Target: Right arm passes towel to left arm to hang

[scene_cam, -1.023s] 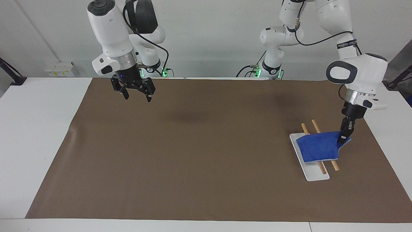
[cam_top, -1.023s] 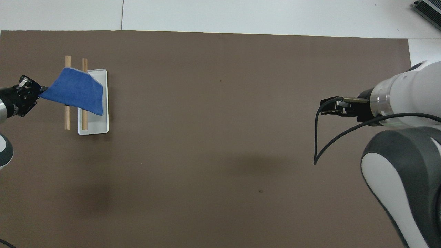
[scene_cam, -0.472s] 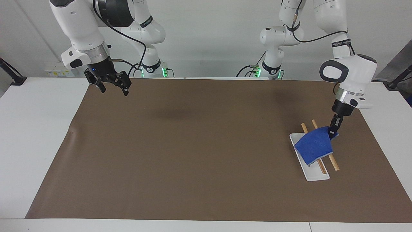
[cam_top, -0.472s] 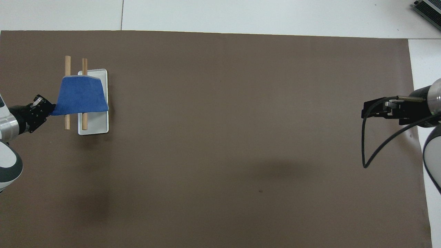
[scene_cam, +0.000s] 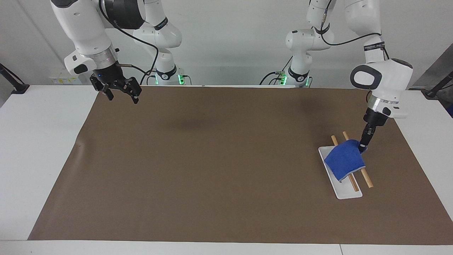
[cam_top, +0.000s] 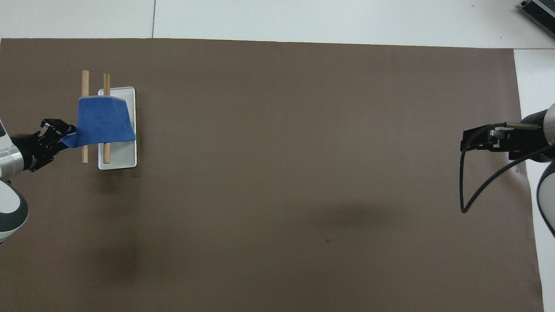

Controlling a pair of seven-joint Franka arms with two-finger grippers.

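Draped lower now, the towel (scene_cam: pixel 344 159) is being released by my left gripper (scene_cam: pixel 363 145) over the wooden rods (scene_cam: pixel 366 179); my right gripper (scene_cam: pixel 116 89) waits, fingers spread.

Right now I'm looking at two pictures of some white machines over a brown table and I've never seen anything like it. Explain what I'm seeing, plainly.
These are two robot arms bolted at one edge of a table, each ending in a black two-finger gripper. One picture faces them from across the table; the other looks steeply down from above their own end, so the sides swap between pictures.

A brown mat covers most of the table. Toward the left arm's end lies a white tray with two wooden rods running along above it, a small hanging rack. A blue towel is draped over the rods.

The left gripper is letting go of one corner of that towel, beside the rack. The right gripper, with its black cable, hangs open in the air over the mat's corner at the right arm's end, holding nothing; that arm waits.
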